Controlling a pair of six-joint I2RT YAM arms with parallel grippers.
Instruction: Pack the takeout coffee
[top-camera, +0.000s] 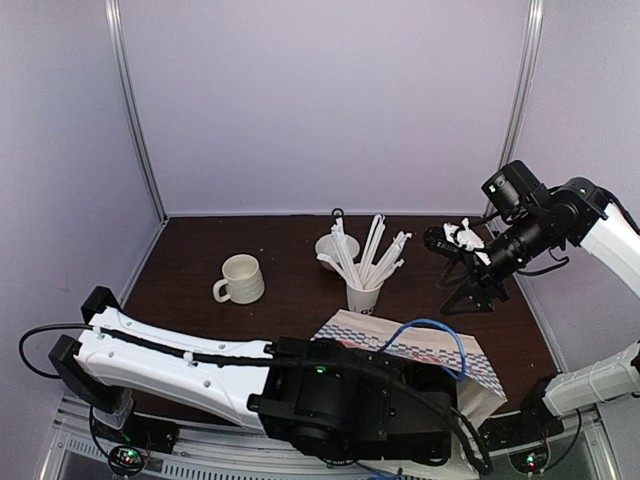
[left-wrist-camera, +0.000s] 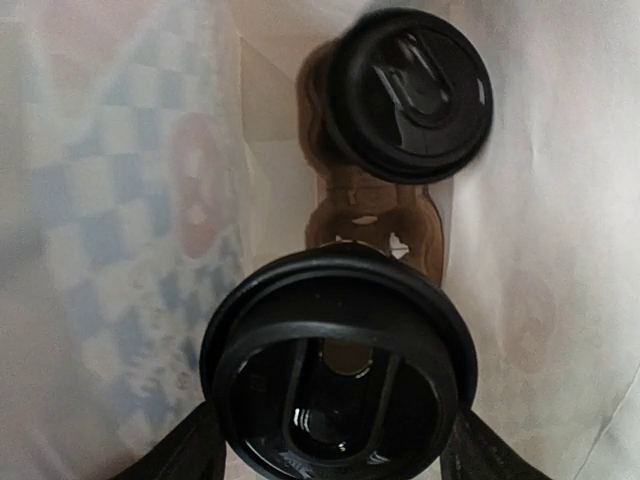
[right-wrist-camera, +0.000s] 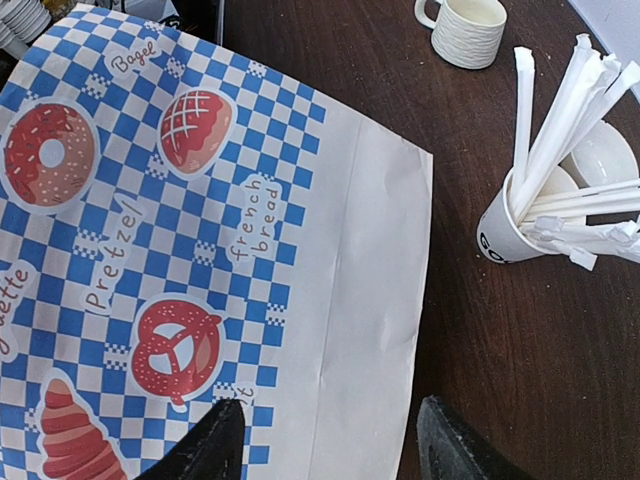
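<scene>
Two lidded coffees are sitting inside the paper bag (left-wrist-camera: 90, 200). The far cup (left-wrist-camera: 410, 95) is resting at the bottom, and my left pincer (left-wrist-camera: 335, 450) is clasping the near cup (left-wrist-camera: 340, 390) by its lid. My right pincer (right-wrist-camera: 330, 435) is hanging open and empty above the bag. I am judging this the placing step: next I am needing to seat the near cup upright, then release.

On the blue-checked paper bag (right-wrist-camera: 345, 300) we read "Bagel", "Pretzel" and "french bread" beside the pastry drawings, plus a cut-off "ette" at its left edge. On the white stirrer cup (right-wrist-camera: 497, 238) we make out only partial dark letters, perhaps "GO".
</scene>
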